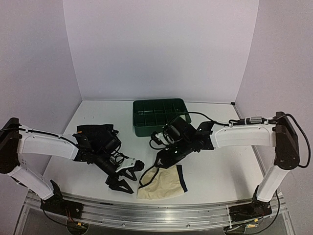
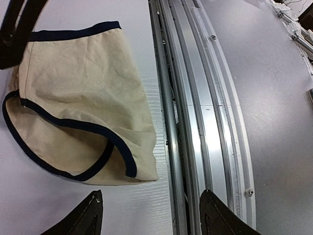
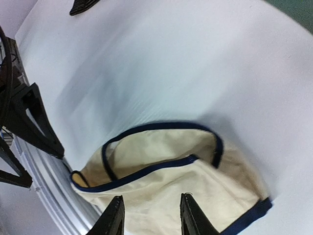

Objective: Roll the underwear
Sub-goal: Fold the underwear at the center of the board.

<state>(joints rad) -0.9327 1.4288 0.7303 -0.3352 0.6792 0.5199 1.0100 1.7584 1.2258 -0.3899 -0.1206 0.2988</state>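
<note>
Cream cloth, soft and creased, piped in dark blue: the cream underwear (image 1: 161, 182) lies flat on the white table (image 1: 220, 166), right under the right pincer (image 3: 152, 197), whose fingers stand apart with nothing between them. The wrist view there is blurred and cuts off the cloth's lower part. The left pincer (image 1: 122, 180), just beside it, is spread and empty. The garment's long axis runs away from the left pincer, curved leg openings nearest, straight waistband farthest. Black underwear (image 1: 95, 132) behind the left pincer is half hidden by the arm.

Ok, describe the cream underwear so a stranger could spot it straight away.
On the white table, look at the near edge, in front of the green tray. The cream underwear lies there. It alone is pale with dark blue edging; the cloth at left is black.
</note>
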